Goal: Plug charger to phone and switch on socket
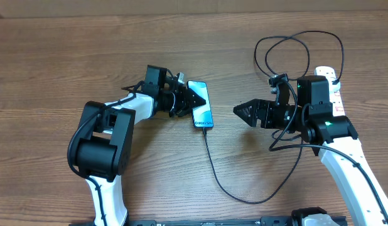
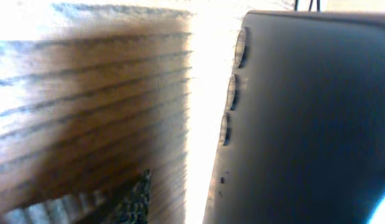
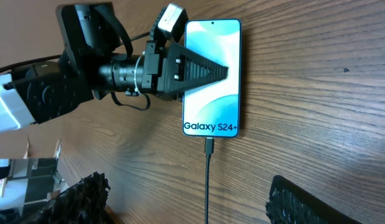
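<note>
The phone point(image 1: 203, 108) lies on the wooden table with its "Galaxy S24+" screen point(image 3: 211, 106) up. My left gripper point(image 1: 191, 99) reaches in from the phone's left and is partly open, one finger point(image 3: 205, 68) across the screen. The left wrist view shows the phone's dark edge point(image 2: 292, 112) very close. The charger cable point(image 1: 219, 179) has its connector tip point(image 3: 209, 147) in the phone's bottom port. My right gripper point(image 1: 238, 110) is open and empty to the right of the phone, its fingers point(image 3: 186, 185) above the bare table. The socket point(image 1: 333, 85) lies at the far right.
The black cable loops point(image 1: 301, 47) on the table behind the right arm and near the socket, whose switches and the plug are mostly hidden by that arm. The cable also curves along the table point(image 1: 257, 201) toward the front edge.
</note>
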Robot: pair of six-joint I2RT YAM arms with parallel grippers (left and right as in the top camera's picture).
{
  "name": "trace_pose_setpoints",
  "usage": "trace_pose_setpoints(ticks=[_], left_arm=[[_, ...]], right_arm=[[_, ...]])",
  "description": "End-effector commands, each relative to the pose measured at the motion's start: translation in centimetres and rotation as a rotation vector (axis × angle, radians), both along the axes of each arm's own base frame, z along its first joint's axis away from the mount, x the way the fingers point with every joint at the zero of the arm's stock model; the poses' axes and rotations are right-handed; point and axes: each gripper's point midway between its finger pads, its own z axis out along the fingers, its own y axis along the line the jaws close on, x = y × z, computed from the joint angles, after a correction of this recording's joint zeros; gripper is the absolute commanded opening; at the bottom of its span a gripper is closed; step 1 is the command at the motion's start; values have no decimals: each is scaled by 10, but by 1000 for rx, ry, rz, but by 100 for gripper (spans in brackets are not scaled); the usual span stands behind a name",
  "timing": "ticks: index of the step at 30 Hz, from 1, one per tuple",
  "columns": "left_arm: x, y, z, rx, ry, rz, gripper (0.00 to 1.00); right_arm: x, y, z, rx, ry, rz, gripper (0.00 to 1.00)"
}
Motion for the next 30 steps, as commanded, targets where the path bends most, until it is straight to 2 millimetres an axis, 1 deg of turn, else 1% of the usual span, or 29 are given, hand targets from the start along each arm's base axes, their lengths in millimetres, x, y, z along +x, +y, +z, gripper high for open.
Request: trace_pose_setpoints(ticks=[1,3,6,9,11,12,13,14,17,18,20,21,23,24,25,26,28,30], left_arm=[[-5,11,-21,101,29,31,49],[-8,15,-25,125,53,39,47],[-11,18,-29,146,72,44,31],[-12,18,-29,147,76,44,17],[-12,18,-29,147,76,44,17],[-12,18,-29,147,76,44,19],[-12,18,-29,147,76,44,24],[-12,18,-30,148,79,44,43],[-14,20,-31,152,91,46,59],[-15,21,-32,157,98,48,67],[-17,24,-33,161,112,53,78],[-17,26,-33,164,120,56,82],[-18,31,-35,167,135,64,84],[-19,34,-35,171,146,68,89],[-21,40,-37,180,168,80,97],[-22,44,-39,187,182,88,100],[-24,51,-40,194,193,89,100],[-26,58,-42,209,213,96,100]], right_arm=[[3,0,13,-1,-44,2,82],[3,0,13,-1,-44,2,82],[3,0,12,-1,-41,2,82],[2,-1,12,-2,-37,2,82],[2,-1,11,-2,-36,2,82],[2,-1,11,-2,-34,2,82],[2,-1,11,-2,-34,2,82],[2,-1,11,-5,-33,0,82],[2,-1,11,-5,-33,0,82],[2,-2,10,-8,-32,-3,82],[2,-5,7,-27,-25,-16,82],[2,-7,5,-39,-18,-25,82],[1,-12,-1,-74,2,-48,82],[0,-16,-5,-95,14,-61,82],[-1,-19,-8,-113,28,-72,83],[-2,-20,-9,-121,35,-76,83],[-3,-22,-10,-131,41,-83,83],[-1,-28,-9,-167,44,-107,83]])
